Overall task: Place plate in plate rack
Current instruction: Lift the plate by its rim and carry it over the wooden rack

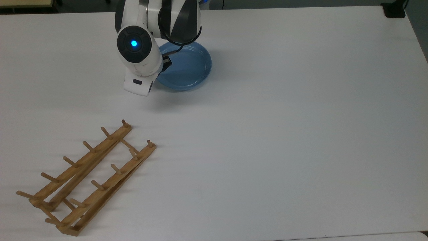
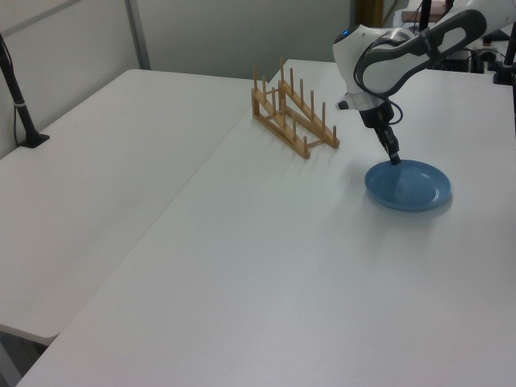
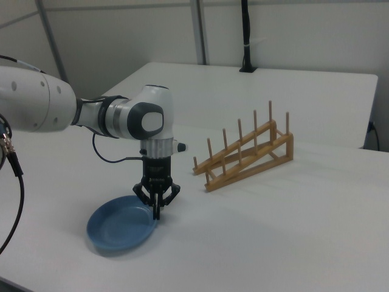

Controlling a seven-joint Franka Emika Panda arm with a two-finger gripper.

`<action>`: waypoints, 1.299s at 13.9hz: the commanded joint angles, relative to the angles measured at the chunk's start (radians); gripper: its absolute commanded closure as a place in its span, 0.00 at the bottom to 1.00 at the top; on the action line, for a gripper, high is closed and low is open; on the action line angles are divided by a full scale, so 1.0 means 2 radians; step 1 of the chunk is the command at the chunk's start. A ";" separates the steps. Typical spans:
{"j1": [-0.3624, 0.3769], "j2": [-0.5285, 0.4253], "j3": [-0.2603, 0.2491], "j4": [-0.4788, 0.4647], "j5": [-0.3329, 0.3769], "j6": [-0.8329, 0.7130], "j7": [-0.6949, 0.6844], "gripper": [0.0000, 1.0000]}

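The blue plate [image 1: 189,65] lies flat on the white table [image 1: 284,117] near the top view's upper edge. It also shows in the left view [image 2: 411,185] and the right view [image 3: 118,228]. My gripper [image 3: 157,213] slants down at the plate's rim on the side toward the plate rack, with its fingers drawn together on that rim. In the left view the gripper [image 2: 394,159] touches the plate's far left rim. The arm's wrist [image 1: 137,50] hides that rim in the top view. The wooden plate rack [image 1: 87,177] [image 2: 294,121] [image 3: 249,152] stands apart, with nothing in it.
A black post [image 2: 20,105] stands on a second table at the left view's left. A black base [image 1: 394,10] sits at the top view's upper right corner. A cable [image 3: 12,182] hangs at the right view's left.
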 commanded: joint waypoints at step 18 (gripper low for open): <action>-0.091 -0.031 -0.016 0.171 -0.012 0.356 0.220 1.00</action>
